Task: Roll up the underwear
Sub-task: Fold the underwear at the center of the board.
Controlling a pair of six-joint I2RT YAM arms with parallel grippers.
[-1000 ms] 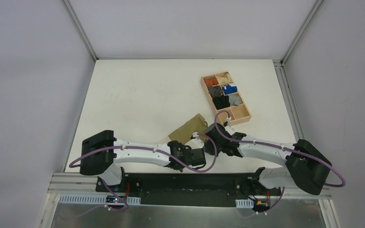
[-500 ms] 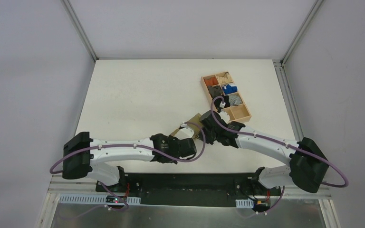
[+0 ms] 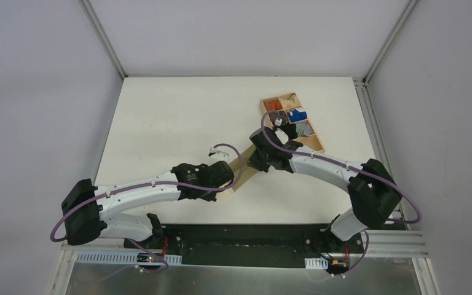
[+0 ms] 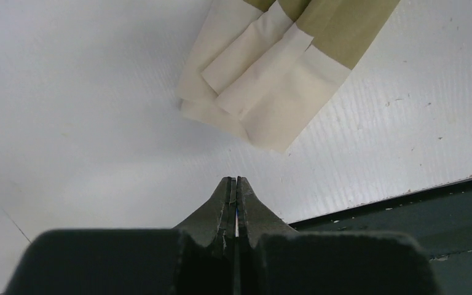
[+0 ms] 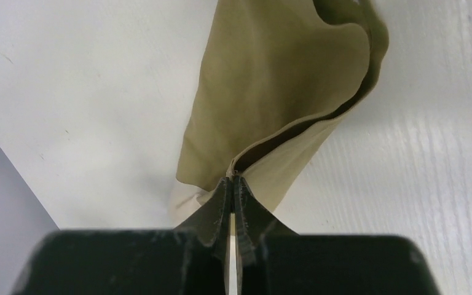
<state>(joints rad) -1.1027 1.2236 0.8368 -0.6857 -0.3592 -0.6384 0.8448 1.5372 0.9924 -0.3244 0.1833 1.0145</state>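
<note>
The olive-khaki soft fabric underwear with its cream-white waistband lies folded into a narrow strip on the white table, near the front edge at the centre, between the two arms. The right gripper has its jaws pressed together on a raised edge of the olive cloth partway along the strip. The left gripper sits just short of the waistband end, jaws pressed together with nothing between them. A compartmented wooden tray of small fabric bundles stands to the right.
</note>
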